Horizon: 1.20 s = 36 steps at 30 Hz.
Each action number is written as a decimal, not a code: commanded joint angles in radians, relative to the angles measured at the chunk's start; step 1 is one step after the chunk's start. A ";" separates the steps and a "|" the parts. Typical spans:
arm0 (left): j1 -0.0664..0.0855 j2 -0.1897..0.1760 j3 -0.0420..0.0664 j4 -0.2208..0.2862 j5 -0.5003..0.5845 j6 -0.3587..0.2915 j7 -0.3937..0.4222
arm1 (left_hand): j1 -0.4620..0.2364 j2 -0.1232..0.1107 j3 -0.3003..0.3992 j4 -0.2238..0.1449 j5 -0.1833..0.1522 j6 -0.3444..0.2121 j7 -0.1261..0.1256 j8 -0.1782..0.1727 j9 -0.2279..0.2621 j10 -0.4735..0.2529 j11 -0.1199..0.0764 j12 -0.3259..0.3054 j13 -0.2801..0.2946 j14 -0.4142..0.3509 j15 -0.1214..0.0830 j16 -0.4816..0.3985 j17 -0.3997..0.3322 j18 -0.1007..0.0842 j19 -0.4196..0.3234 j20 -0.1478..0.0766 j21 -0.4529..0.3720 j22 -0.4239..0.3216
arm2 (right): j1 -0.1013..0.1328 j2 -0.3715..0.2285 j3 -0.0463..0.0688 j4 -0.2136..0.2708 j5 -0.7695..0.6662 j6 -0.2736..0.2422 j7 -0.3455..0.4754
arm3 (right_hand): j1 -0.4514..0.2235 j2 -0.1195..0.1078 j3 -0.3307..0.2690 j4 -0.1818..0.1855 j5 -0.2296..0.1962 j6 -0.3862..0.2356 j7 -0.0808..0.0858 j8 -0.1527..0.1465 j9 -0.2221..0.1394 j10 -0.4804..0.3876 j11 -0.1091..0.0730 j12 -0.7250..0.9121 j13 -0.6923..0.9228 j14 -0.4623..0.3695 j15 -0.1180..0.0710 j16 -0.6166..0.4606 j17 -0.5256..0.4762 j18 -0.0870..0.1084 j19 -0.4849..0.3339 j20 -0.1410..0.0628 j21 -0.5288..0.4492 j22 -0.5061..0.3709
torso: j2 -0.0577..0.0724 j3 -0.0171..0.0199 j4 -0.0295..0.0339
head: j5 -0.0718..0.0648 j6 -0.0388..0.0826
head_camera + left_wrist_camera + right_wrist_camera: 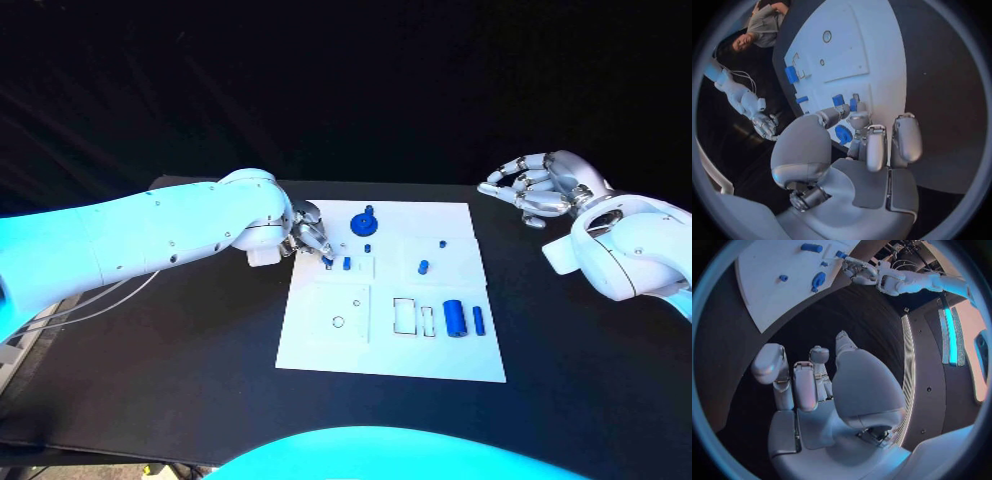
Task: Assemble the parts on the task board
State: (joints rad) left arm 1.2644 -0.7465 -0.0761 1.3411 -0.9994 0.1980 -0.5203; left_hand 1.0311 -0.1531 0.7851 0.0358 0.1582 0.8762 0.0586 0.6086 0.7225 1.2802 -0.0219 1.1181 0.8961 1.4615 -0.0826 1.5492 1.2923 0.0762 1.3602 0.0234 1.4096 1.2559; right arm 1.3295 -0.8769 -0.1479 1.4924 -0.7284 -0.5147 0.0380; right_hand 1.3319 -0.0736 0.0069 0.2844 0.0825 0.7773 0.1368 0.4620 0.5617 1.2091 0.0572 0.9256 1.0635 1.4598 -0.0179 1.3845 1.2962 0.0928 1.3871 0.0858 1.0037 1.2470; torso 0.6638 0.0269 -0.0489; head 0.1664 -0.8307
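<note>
In the head view the white task board [392, 330] lay in the middle of the frame on the black table [159, 380]. The left hand [307, 240] was at the board's upper left edge, with its fingertips [326, 260] down at a small blue part [346, 263] there. In the left wrist view the fingers reached toward two small blue pieces [845, 102]. Whether one of them was really pinched or only touched, I cannot tell. The right hand [537, 187] was in the upper right of the frame, off the board and above the table, with fingers curled in and nothing in them.

Other parts were on the board: a round blue part [364, 223] near the top edge, a small one [423, 266] to the right of the middle, and a blue cylinder [454, 318] with a thin blue bar [477, 320] just beside it in the lower right. Empty outlines [415, 317] were left of the cylinder.

I judge that the step was to take the small part at the upper left. To do it well, the fingertips should close on the sides of this one piece only, because its neighbour stood just beside it and could be pushed. The piece should be lifted straight up and kept upright, and the board should not be shifted.
</note>
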 commanded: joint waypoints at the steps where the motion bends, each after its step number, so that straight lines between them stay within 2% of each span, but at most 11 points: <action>1: -0.001 0.005 0.000 0.001 -0.013 0.008 -0.002 | 0.002 0.025 0.111 -0.032 0.071 0.094 -0.040 0.112 0.159 0.078 -0.027 0.002 -0.005 0.106 -0.012 0.014 0.266 -0.011 0.033 -0.001 0.020 0.019 | -0.001 0.000 0.000 0.001 -0.002 0.001 0.004 | -0.008 0.017 -0.036 0.003 -0.009 -0.003 -0.003 -0.017 0.014 -0.039 -0.005 -0.007 -0.006 0.039 -0.004 -0.009 0.022 0.018 -0.019 -0.003 -0.013 -0.005 | -0.001 0.0001 -0.0004 | 0.001 -0.002; 21: -0.011 0.010 -0.003 -0.007 -0.051 0.017 -0.009 | 0.000 0.026 0.111 -0.032 0.071 0.096 -0.041 0.113 0.160 0.077 -0.028 -0.002 -0.012 0.105 -0.012 0.012 0.262 -0.011 0.033 -0.002 0.020 0.019 | -0.001 -0.001 0.000 0.001 -0.002 0.004 0.006 | -0.008 0.018 -0.037 0.003 -0.009 -0.003 -0.003 -0.017 0.014 -0.038 -0.005 -0.007 -0.007 0.039 -0.004 -0.009 0.023 0.018 -0.018 -0.003 -0.014 -0.005 | 0.000 -0.0001 0.0004 | -0.001 -0.005; 36: -0.014 0.012 -0.004 -0.004 -0.044 0.052 -0.012 | -0.001 0.027 0.111 -0.033 0.070 0.096 -0.042 0.114 0.161 0.076 -0.029 -0.009 -0.021 0.105 -0.013 0.013 0.265 -0.011 0.035 -0.003 0.021 0.021 | -0.001 -0.001 0.000 0.000 -0.002 0.007 0.006 | -0.008 0.018 -0.037 0.003 -0.009 -0.003 -0.003 -0.017 0.014 -0.037 -0.005 -0.008 -0.008 0.039 -0.004 -0.009 0.024 0.017 -0.017 -0.003 -0.012 -0.004 | -0.001 0.0005 -0.0002 | 0.000 -0.009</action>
State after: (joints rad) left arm 1.2570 -0.7368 -0.0752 1.3355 -1.0482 0.2402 -0.5296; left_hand 1.0256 -0.1582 0.7852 0.0358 0.1631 0.8796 0.0552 0.6177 0.7243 1.2892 -0.0300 1.1178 0.8844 1.4613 -0.0828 1.5492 1.2923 0.0761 1.3637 0.0199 1.4097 1.2598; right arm 1.3287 -0.8776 -0.1479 1.4919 -0.7286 -0.5111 0.0420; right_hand 1.3319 -0.0736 0.0069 0.2844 0.0825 0.7774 0.1368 0.4620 0.5619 1.2090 0.0571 0.9255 1.0616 1.4598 -0.0179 1.3845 1.2962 0.0929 1.3871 0.0858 1.0037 1.2468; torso 0.6633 0.0268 -0.0488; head 0.1659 -0.8395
